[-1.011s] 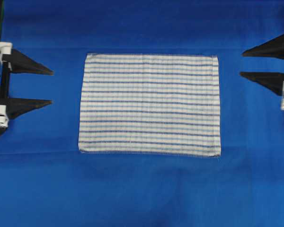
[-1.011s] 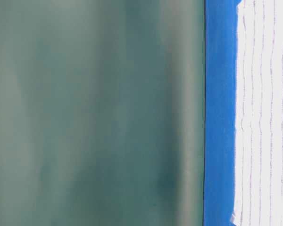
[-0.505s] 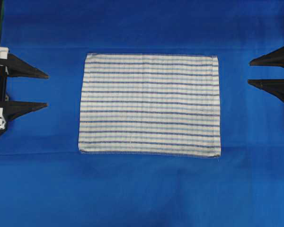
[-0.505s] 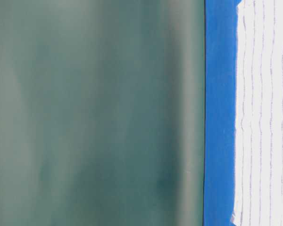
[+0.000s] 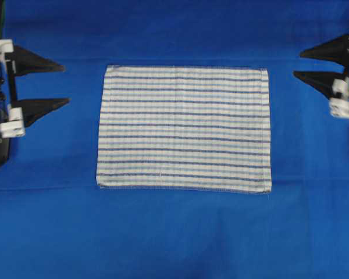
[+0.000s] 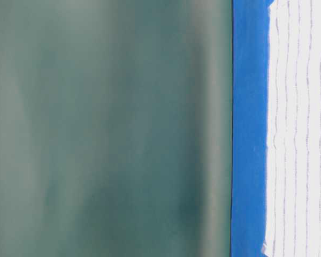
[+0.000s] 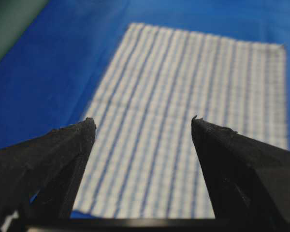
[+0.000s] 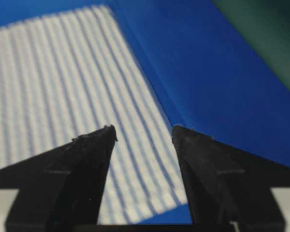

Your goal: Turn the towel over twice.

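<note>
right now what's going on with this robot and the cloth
A two-armed robot is set up to flip a striped towel, which lies flat and spread out on the blue tablecloth. The left gripper and the right gripper are both open, one at each side of the towel near its far corners, and neither touches it. Nothing is held, and no flip has started.
</note>
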{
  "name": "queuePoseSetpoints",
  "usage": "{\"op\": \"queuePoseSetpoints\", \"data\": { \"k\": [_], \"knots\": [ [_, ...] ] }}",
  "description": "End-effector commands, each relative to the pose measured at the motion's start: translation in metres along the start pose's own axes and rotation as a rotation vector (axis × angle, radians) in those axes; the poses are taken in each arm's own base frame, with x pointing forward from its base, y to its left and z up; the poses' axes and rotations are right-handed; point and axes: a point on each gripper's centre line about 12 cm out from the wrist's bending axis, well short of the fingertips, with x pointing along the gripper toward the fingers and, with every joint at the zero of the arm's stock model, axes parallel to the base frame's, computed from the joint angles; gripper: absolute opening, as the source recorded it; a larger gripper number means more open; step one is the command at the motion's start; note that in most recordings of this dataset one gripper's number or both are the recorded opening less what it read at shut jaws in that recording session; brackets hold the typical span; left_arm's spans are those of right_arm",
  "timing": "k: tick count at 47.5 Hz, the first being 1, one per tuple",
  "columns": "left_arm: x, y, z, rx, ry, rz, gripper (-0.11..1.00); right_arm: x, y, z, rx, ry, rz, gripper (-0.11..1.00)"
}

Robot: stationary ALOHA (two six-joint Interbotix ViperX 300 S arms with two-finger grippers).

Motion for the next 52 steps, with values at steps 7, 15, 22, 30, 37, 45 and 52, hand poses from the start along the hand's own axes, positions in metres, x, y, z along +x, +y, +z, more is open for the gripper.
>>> {"op": "queuePoseSetpoints", "data": {
  "k": [7,15,22,30,37,45,52],
  "knots": [
    [0.023,0.017,-0.021,-0.006,0.07,0.083,0.76,0.039,-0.024,-0.019,0.057,0.122,-0.072,0.58],
    [0.044,0.032,-0.043,-0.02,0.165,0.142,0.76,0.071,-0.031,-0.035,0.072,0.239,-0.085,0.58],
    [0.062,0.044,-0.065,-0.016,0.241,0.178,0.76,0.094,-0.04,-0.051,0.081,0.324,-0.099,0.58],
    [0.085,0.055,-0.087,0.001,0.299,0.198,0.76,0.112,-0.047,-0.065,0.099,0.363,-0.097,0.58],
    [0.102,0.065,-0.106,-0.011,0.358,0.22,0.76,0.124,-0.051,-0.076,0.106,0.386,-0.084,0.58],
    [0.115,0.074,-0.127,-0.023,0.417,0.237,0.76,0.131,-0.053,-0.088,0.11,0.425,-0.084,0.58],
    [0.123,0.078,-0.141,-0.037,0.476,0.244,0.73,0.133,-0.054,-0.091,0.102,0.438,-0.082,0.55]
  ]
}}
